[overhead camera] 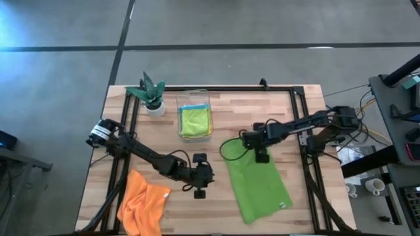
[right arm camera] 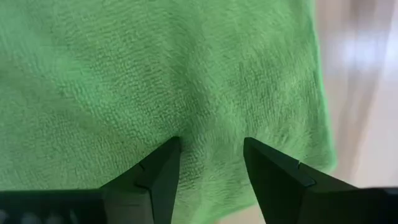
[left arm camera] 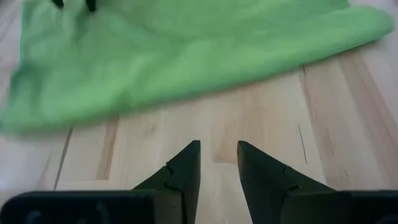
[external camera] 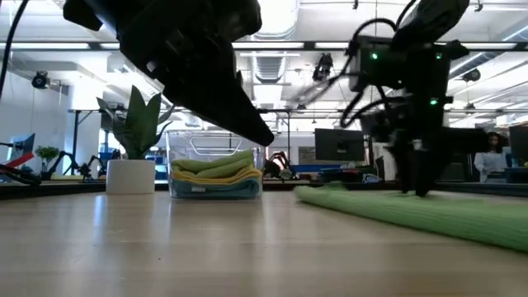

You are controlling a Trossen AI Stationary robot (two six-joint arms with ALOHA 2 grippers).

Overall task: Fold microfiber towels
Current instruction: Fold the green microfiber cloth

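Observation:
A lime green towel lies flat on the table right of centre, as a long strip running near to far. My right gripper points down over its far end, open, fingertips low above the cloth. My left gripper hovers open and holding nothing over bare wood, just left of the green towel. An orange towel lies crumpled at the near left corner. Folded lime green, yellow and blue towels sit stacked in a clear bin. My right gripper stands open over the green towel's far end, fingers pointing down. I cannot tell whether its fingertips touch the cloth, which lies flat on the table.
A small potted plant stands at the far left beside the bin. A dark frame runs along the table's far and side edges. Bare wood shows at the table's near middle and between bin and green towel.

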